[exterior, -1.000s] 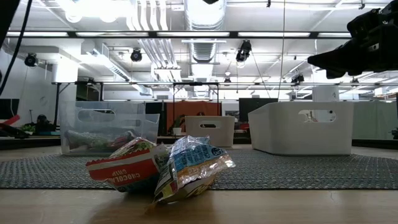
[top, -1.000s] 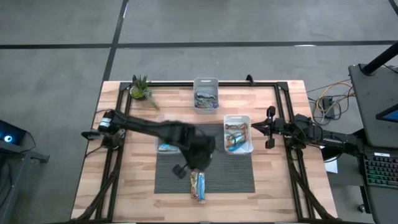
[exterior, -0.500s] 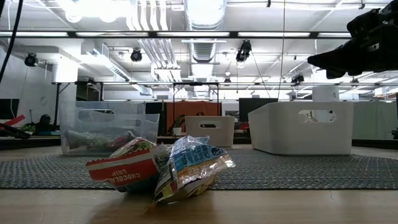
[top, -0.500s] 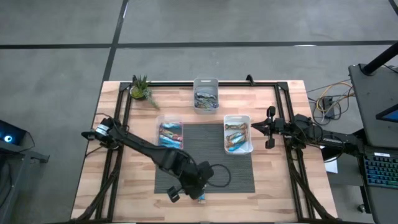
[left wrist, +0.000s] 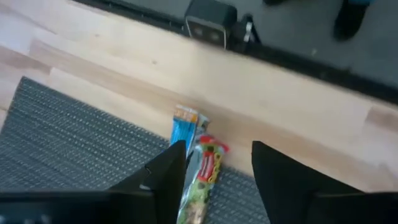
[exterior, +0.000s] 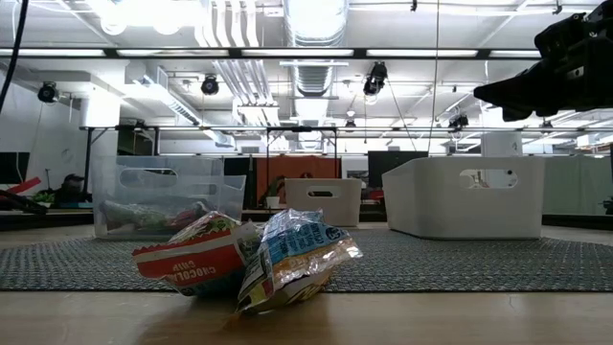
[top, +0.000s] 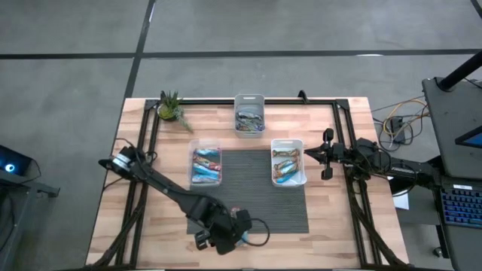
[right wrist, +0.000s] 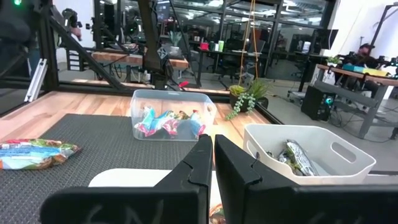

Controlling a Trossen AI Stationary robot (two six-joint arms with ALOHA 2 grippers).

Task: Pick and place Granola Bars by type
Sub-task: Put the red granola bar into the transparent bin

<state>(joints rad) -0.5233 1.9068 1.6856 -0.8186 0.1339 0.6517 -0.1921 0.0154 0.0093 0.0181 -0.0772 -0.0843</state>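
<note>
The left pincer (left wrist: 217, 168) is standing spread, empty, over two Granola Bars (left wrist: 198, 162) that are lying on the bench's (left wrist: 292, 106) near mat edge; only its wrist view is showing this gap. The right pincer (right wrist: 212, 155) is waiting, clenched, beside the white bin (top: 288, 162).

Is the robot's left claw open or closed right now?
Open. The left gripper has its two dark fingers spread wide, with two granola bars lying between them.
</note>
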